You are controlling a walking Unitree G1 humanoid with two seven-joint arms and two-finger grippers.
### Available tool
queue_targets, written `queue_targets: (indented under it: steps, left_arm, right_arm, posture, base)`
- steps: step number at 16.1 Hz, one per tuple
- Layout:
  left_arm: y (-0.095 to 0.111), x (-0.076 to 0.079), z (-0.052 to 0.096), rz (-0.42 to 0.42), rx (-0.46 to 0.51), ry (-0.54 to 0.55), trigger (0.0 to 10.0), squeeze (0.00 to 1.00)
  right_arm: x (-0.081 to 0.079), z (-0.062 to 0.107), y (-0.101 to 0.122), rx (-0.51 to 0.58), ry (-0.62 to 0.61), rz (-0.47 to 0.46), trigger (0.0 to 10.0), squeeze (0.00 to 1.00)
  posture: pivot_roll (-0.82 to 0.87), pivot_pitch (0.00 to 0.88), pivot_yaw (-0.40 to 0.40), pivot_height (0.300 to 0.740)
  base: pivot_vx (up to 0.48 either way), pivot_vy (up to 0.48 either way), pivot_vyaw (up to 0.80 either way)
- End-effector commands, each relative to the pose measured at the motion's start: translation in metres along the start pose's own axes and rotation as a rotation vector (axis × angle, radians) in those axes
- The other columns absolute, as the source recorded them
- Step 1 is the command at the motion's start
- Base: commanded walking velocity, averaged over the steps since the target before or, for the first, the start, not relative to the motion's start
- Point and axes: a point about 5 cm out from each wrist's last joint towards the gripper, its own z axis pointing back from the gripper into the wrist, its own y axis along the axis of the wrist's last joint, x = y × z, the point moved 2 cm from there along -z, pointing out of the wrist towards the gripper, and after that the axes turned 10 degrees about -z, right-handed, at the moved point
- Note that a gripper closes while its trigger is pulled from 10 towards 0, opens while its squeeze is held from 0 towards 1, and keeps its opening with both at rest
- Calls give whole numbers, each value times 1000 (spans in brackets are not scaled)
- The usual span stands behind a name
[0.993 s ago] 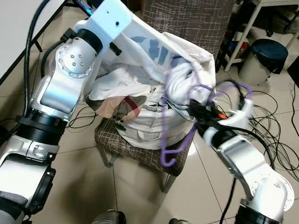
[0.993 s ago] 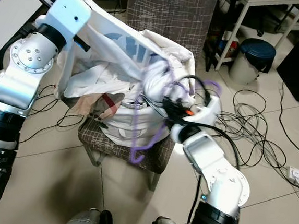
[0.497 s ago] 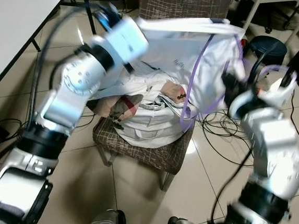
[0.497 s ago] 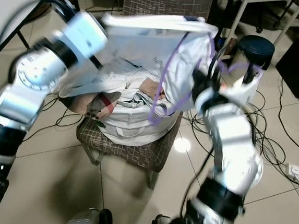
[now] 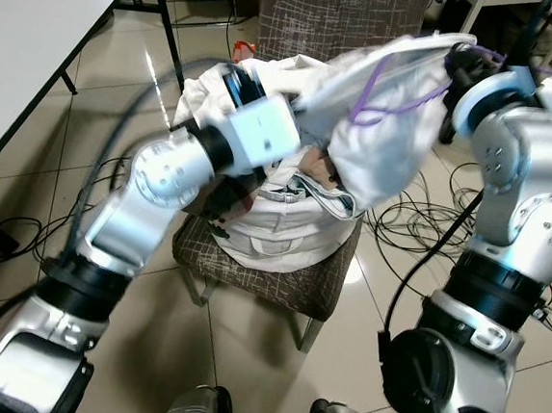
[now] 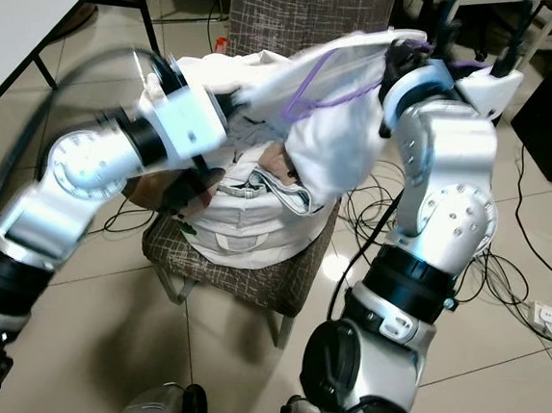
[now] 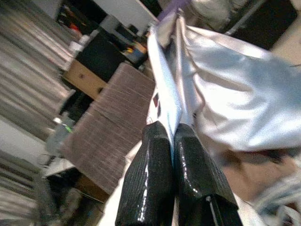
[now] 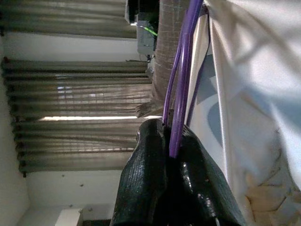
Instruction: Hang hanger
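Above the chair point(image 5: 280, 274) heaped with laundry, we hold a white garment point(image 5: 384, 129) stretched between our 2 grippers. Our right gripper point(image 8: 175, 141) is raised high at the garment's upper end, its 2 fingers clamped on the purple hanger point(image 8: 181, 84), whose thin wire hangs in front of the white cloth. Our left gripper point(image 7: 173, 136) sits lower, near the pile, fingers pinched tight on a fold of the same garment. So the hanger is off the pile and in the air, but not yet in the shirt. As we read it, the lifting is done; still to come are getting the hanger into the shirt, finding a rail or hook and setting the hanger's hook over it.
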Motion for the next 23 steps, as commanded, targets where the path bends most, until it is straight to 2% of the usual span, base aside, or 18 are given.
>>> queue_targets:
  steps: [1,2,3,4,5,7,9,11,12,13,14,15,16,17,18,19,20,23]
  left_arm:
    - [-5,4,3,-3,-28,-34,0,0]
    - [-2,4,3,18,-14,-30,0,0]
    - [5,-1,1,73,18,-5,0,0]
    - [13,-5,-1,123,47,16,0,0]
    - [21,-7,-3,161,78,14,0,0]
    - [38,-5,-2,234,170,-25,0,0]
    - [70,11,5,369,323,-170,0,0]
    - [59,22,3,296,248,-182,0,0]
    - [47,18,-2,267,162,-113,0,0]
    - [37,6,-6,234,103,-34,588,0]
    - [34,0,-8,224,89,-1,2941,0]
    - [34,0,-8,224,89,-1,2941,0]
    - [26,-25,-12,211,40,105,0,0]
    - [17,-50,-15,220,5,208,0,0]
    - [17,-50,-15,220,5,208,0,0]
    - [14,-60,-16,201,-11,252,0,0]
    - [12,-95,-16,151,-23,397,0,0]
    - [19,-115,-17,124,23,449,0,0]
  right_arm:
    - [-9,1,22,105,22,-27,10000,0]
    - [-12,0,27,129,27,-12,10000,0]
    - [-8,-2,34,166,5,56,10000,0]
    - [-4,-3,37,188,-4,182,10000,0]
    - [-1,-3,38,199,-15,238,10000,0]
    - [3,-3,42,243,-35,278,10000,0]
    - [3,-3,43,276,-23,299,10000,0]
    - [-6,-4,31,206,48,206,10000,0]
    - [-11,-2,18,132,82,206,10000,0]
    - [-10,2,1,28,102,386,10000,0]
    - [-7,6,-8,-33,107,486,10000,0]
    - [-7,6,-8,-33,107,486,10000,0]
    - [15,16,-18,-118,66,654,10000,0]
    - [38,24,-9,-87,-10,663,10000,0]
    - [38,24,-9,-87,-10,663,10000,0]
    - [46,27,-6,-82,-44,643,10000,0]
    - [68,40,-6,-140,-108,564,10000,0]
    - [87,52,-4,-133,-172,320,10000,0]
  posture:
    - [-137,92,48,740]
    - [-143,91,49,740]
    - [-142,89,50,740]
    - [-140,88,49,740]
    - [-140,86,50,740]
    - [-139,85,50,740]
    - [-135,85,51,740]
    - [-135,85,51,740]
    - [-131,88,49,740]
    - [-132,89,48,740]
    - [-132,91,47,740]
    - [-132,91,47,740]
    - [-129,93,45,740]
    - [-128,92,45,740]
    - [-128,92,45,740]
    - [-128,94,49,740]
    - [-127,93,55,740]
    - [-129,94,69,740]
  base:
    - [0,0,0]
    - [0,0,0]
    - [0,0,0]
    - [0,0,0]
    - [0,0,0]
    - [0,0,0]
    - [0,0,0]
    - [0,0,0]
    - [0,0,0]
    - [0,0,0]
    - [0,0,0]
    - [0,0,0]
    - [0,0,0]
    - [0,0,0]
    - [0,0,0]
    - [0,0,0]
    - [0,0,0]
    - [0,0,0]
